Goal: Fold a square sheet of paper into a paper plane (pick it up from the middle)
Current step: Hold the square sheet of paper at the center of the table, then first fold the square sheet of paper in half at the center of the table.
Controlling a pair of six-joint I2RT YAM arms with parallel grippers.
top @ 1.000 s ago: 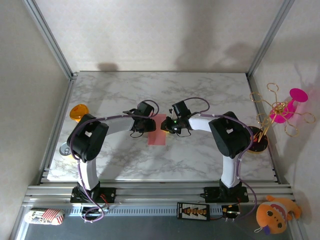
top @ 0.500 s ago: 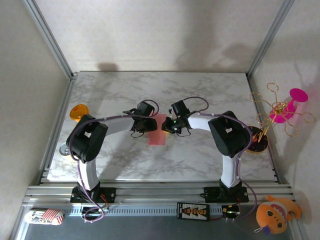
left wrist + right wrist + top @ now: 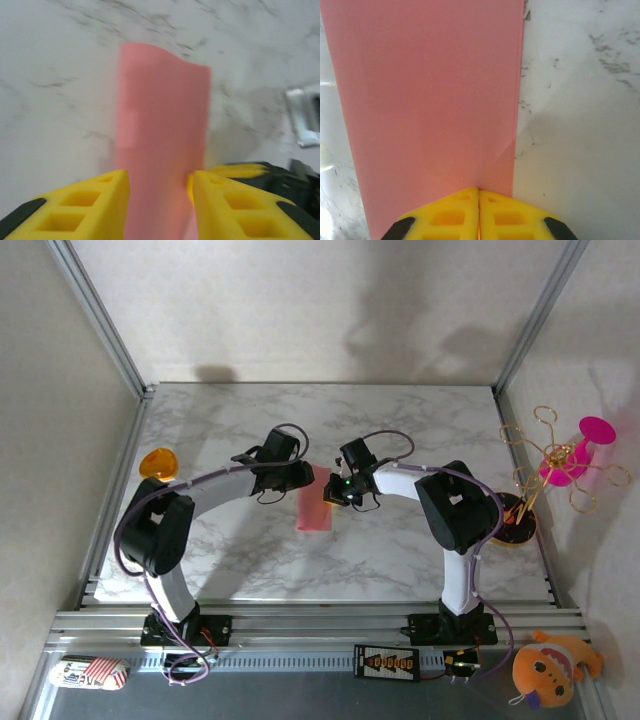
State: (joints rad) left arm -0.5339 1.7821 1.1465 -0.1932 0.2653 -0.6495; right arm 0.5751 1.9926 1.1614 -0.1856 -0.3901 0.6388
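The square sheet of paper (image 3: 314, 508), salmon pink and folded to a narrow strip, sits mid-table between the two arms. My right gripper (image 3: 333, 492) is at its right edge. In the right wrist view the yellow fingers meet at the gripper (image 3: 479, 190), shut on the edge of the paper (image 3: 425, 90). My left gripper (image 3: 300, 478) is at the sheet's upper left. In the left wrist view the paper (image 3: 162, 115) lies on the table below the gripper (image 3: 160, 175). Its jaws stand partly apart with nothing between them.
An orange round disc (image 3: 157, 462) lies at the table's left edge. A magenta flower-like toy on gold wire (image 3: 575, 460) stands off the right edge. An orange plush (image 3: 545, 665) lies beyond the near rail. White walls and aluminium posts enclose the marble table (image 3: 400, 560).
The left arm's elbow swung out to the left and its gripper shifted slightly up and left along the paper. The right gripper closed fully on the paper's edge.
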